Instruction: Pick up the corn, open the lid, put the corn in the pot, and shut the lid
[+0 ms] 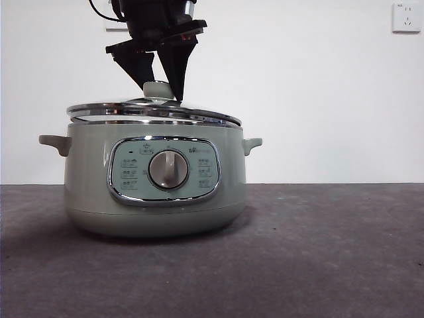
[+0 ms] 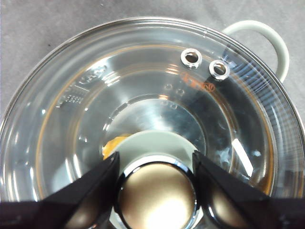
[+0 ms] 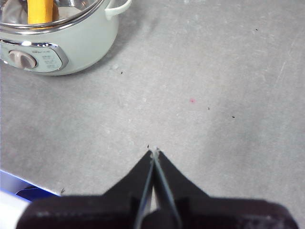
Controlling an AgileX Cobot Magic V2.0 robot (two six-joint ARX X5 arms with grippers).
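The yellow-orange corn cob [image 3: 40, 10] lies inside the pale sage-green electric pot [image 1: 156, 199], under the clear glass steel-rimmed lid [image 1: 154, 110], which sits slightly tilted on the rim. The left gripper [image 1: 159, 85] straddles the lid's pale green knob [image 1: 158, 89], jaws apart either side; only seating and release appear left. The right gripper [image 3: 154, 153], jaws together, waits over bare table.

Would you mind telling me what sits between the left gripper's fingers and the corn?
The glass lid: the left gripper straddles its knob, and the corn shows beneath the glass in the left wrist view.

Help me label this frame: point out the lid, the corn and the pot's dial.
lid [image 2: 143, 71]: left wrist view, on its clear glass.
corn [image 3: 40, 10]: right wrist view, on the yellow cob inside the pot.
dial [image 1: 168, 169]: front view, on its silver face.
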